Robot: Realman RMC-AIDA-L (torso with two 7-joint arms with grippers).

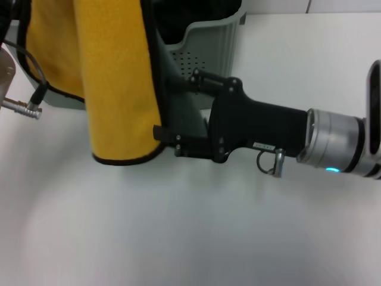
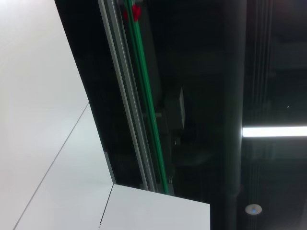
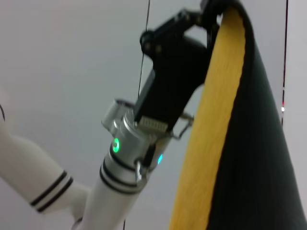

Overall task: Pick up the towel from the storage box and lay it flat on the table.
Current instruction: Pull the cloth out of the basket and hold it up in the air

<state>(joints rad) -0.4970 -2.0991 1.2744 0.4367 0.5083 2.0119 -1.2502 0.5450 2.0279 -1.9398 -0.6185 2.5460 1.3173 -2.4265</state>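
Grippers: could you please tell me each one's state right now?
Left gripper: closed on the towel, holding it up.
Right gripper: beside the towel's hanging edge; open.

A yellow towel (image 1: 116, 77) with black stitched edging hangs vertically in folds, its lower edge just above the plain white table (image 1: 190, 226), in front of the grey-green perforated storage box (image 1: 208, 42) standing behind it.

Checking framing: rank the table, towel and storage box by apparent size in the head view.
1. table, fills most of the frame.
2. towel, hanging close to the camera, so enlarged.
3. storage box, mostly hidden behind the towel, so its rank is unsure.
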